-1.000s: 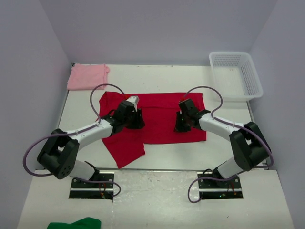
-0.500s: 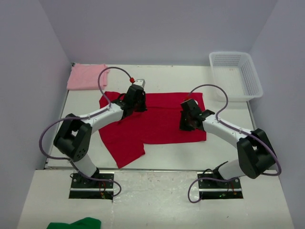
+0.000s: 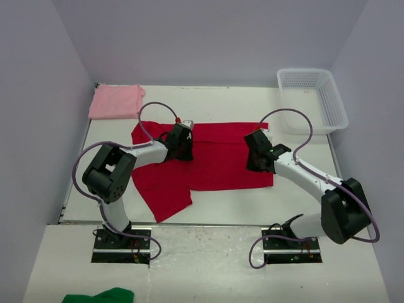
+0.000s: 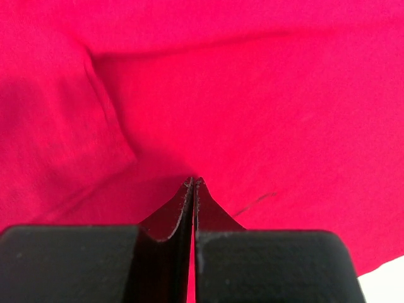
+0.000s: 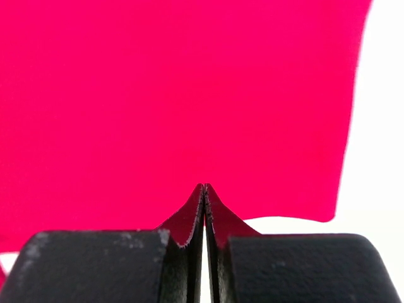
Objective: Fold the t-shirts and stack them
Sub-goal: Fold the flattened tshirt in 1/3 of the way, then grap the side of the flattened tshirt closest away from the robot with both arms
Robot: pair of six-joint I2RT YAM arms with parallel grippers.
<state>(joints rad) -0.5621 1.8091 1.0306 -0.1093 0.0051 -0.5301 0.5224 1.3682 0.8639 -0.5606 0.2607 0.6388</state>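
A bright crimson red cloth t-shirt [image 3: 214, 161] lies spread flat in the middle of the white table [image 3: 221, 104], its long axis running left to right, with one flap trailing toward the near left edge. A pale pink tee folded into a small rectangle [image 3: 115, 101] sits well apart at the far left corner. The left arm is folded sharply at the elbow, and the left gripper [image 3: 181, 150] points down onto the shirt's middle. The right arm stretches diagonally, and the right gripper [image 3: 257, 158] is over the shirt's right end near its edge. Both wrist views show the jaws pressed together over red cloth. Whether they pinch any fabric cannot be told.
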